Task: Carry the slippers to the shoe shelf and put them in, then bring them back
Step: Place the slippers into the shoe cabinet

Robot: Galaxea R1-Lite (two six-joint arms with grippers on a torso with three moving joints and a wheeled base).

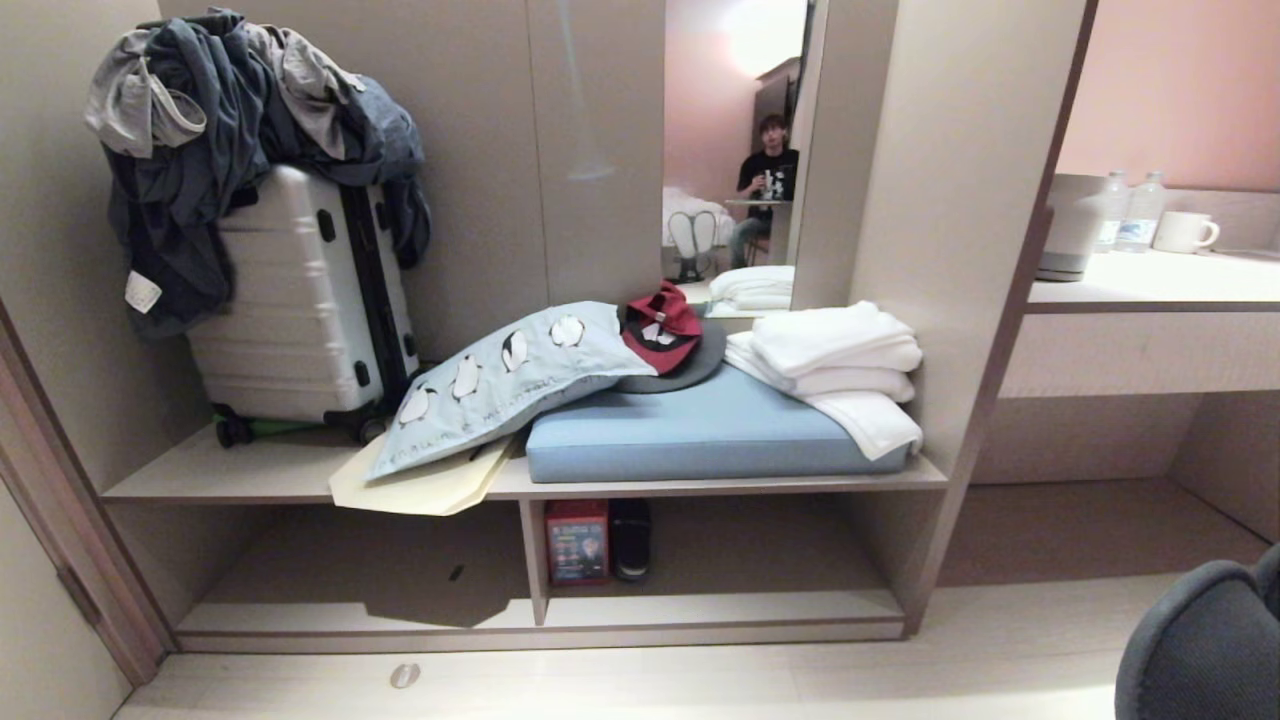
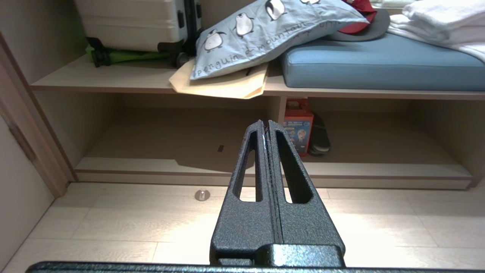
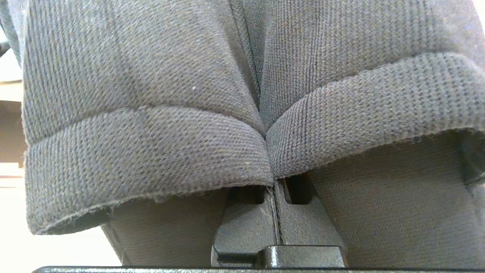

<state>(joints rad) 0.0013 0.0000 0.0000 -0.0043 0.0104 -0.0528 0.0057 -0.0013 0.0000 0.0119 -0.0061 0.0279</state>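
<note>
Slippers (image 3: pixel 242 113), both of the dark grey pair, fill my right wrist view, their inner edges pinched together between the fingers of my right gripper (image 3: pixel 276 182); a grey toe shows at the near right in the head view. My left gripper (image 2: pixel 265 123) hangs over the pale floor with fingers pressed together, holding nothing. Ahead, the shoe shelf (image 1: pixel 700 608) holds a red box (image 1: pixel 577 541) beside a black shoe (image 1: pixel 631 538).

Left gripper (image 2: pixel 265 123): two long tapered fingers (image 2: pixel 248 167) in black, pebble-textured coating, each with an elongated slot cut through it. Thin bright strip along the inner seam near the tips. Right gripper (image 3: pixel 276 218): same black textured finish, slot ends visible.
</note>
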